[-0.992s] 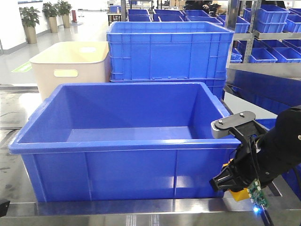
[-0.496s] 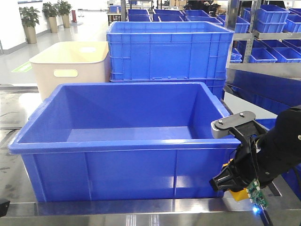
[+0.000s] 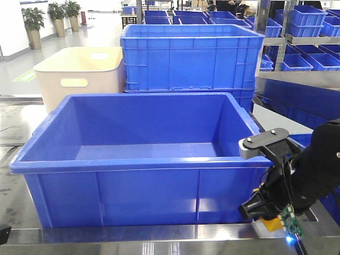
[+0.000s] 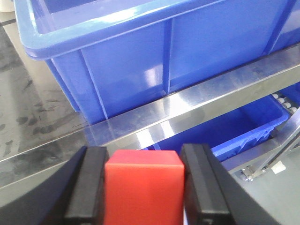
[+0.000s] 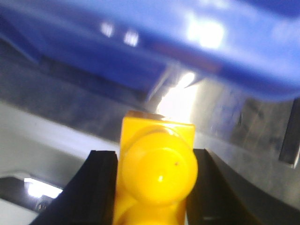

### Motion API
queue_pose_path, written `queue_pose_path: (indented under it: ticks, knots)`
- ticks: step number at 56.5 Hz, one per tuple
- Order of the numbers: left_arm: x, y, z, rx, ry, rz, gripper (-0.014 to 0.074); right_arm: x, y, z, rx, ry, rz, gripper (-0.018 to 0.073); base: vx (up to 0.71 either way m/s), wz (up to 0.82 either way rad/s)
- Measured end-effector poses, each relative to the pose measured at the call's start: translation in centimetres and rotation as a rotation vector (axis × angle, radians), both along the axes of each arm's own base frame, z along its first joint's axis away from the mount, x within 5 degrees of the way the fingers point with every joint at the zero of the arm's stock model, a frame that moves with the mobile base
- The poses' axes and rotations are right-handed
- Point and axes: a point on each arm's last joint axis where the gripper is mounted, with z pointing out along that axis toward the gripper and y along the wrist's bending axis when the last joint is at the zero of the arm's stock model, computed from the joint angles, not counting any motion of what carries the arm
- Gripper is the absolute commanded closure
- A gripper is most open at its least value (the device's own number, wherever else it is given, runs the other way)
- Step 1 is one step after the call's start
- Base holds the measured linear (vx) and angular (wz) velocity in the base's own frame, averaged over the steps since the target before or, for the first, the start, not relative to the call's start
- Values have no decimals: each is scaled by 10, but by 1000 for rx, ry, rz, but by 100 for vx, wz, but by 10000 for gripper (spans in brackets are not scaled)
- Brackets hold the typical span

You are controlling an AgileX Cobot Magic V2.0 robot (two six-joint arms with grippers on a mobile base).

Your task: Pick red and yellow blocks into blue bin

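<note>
Red cube (image 4: 143,187), yellow brick (image 5: 157,173) clamped outside blue bin (image 3: 143,197).

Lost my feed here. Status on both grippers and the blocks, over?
Left gripper shut on red cube. Right gripper shut on yellow brick, outside blue bin, below its rim. Neither block binned yet; bin wall ahead.

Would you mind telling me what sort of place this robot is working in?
Probably a warehouse or factory logistics area: stacked blue crates behind, crate-filled shelves at right, and a steel bench under the blue bin.
</note>
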Motion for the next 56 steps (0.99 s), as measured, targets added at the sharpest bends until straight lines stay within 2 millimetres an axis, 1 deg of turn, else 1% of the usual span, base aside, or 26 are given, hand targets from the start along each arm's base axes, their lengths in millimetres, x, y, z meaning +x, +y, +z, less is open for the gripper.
queue_pose_path:
  ticks: [6, 13, 16, 21, 24, 27, 32, 36, 50, 52, 53, 54, 55, 56]
  knots:
    - [0, 0, 0, 0, 0, 0, 346, -8, -2, 6, -2, 23, -3, 287, 0, 0]
    - [0, 0, 0, 0, 0, 0, 346, -30, -5, 29, 42, -8, 9, 287, 0, 0]
    - [0, 0, 0, 0, 0, 0, 346, -44, -8, 46, 71, -65, 28, 287, 0, 0]
    - [0, 0, 0, 0, 0, 0, 346, -59, -9, 69, 127, -192, 56, 287, 0, 0]
    - [0, 0, 0, 0, 0, 0, 346, -63, -9, 80, 155, -273, 71, 287, 0, 0]
    - [0, 0, 0, 0, 0, 0, 346, -63, -8, 88, 177, -353, 82, 287, 0, 0]
    - [0, 0, 0, 0, 0, 0, 346, -54, -5, 92, 198, -434, 89, 287, 0, 0]
    - [0, 0, 0, 0, 0, 0, 346, -41, -2, 92, 202, -461, 93, 287, 0, 0]
    - [0, 0, 0, 0, 0, 0, 346, 20, 17, 97, 226, -484, 91, 287, 0, 0]
    - [0, 0, 0, 0, 0, 0, 346, 31, 21, 94, 224, -472, 91, 287, 0, 0]
    - [0, 0, 0, 0, 0, 0, 346, 35, 22, 95, 226, -476, 92, 287, 0, 0]
    - [0, 0, 0, 0, 0, 0, 346, 40, 23, 92, 223, -465, 92, 287, 0, 0]
    - [0, 0, 0, 0, 0, 0, 346, 43, 24, 93, 224, -469, 92, 287, 0, 0]
    - [0, 0, 0, 0, 0, 0, 346, 49, 26, 90, 221, -457, 92, 287, 0, 0]
